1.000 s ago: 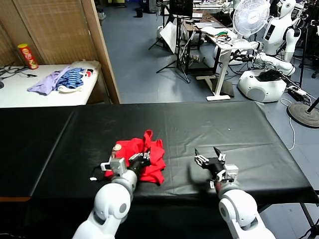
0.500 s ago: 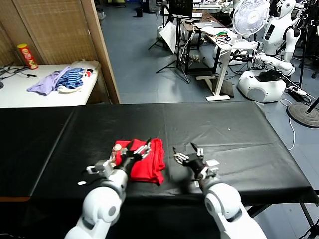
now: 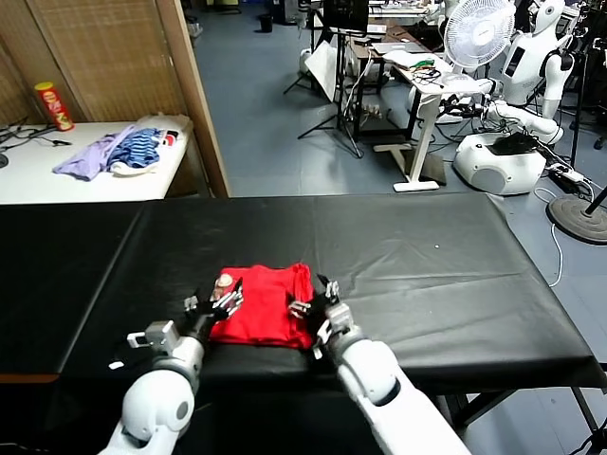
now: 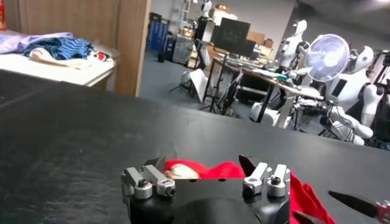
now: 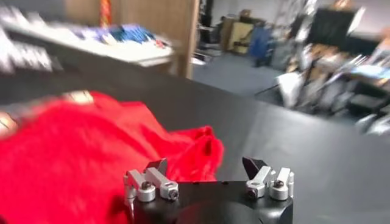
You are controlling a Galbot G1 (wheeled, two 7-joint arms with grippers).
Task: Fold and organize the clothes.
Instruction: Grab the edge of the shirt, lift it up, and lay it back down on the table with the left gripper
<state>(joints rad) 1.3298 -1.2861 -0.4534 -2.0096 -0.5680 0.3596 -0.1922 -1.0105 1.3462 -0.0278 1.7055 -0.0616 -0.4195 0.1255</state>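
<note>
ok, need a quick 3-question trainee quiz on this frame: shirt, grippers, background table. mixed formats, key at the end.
1. True or false: the red T-shirt lies on the black table between the left gripper and the right gripper.
2. The right gripper's jaws are: A) shut on the shirt B) open C) out of view.
3. Fill in: the lilac and blue-striped garments lie on the ___ table behind.

Key: 1 true; 2 B; 3 white.
</note>
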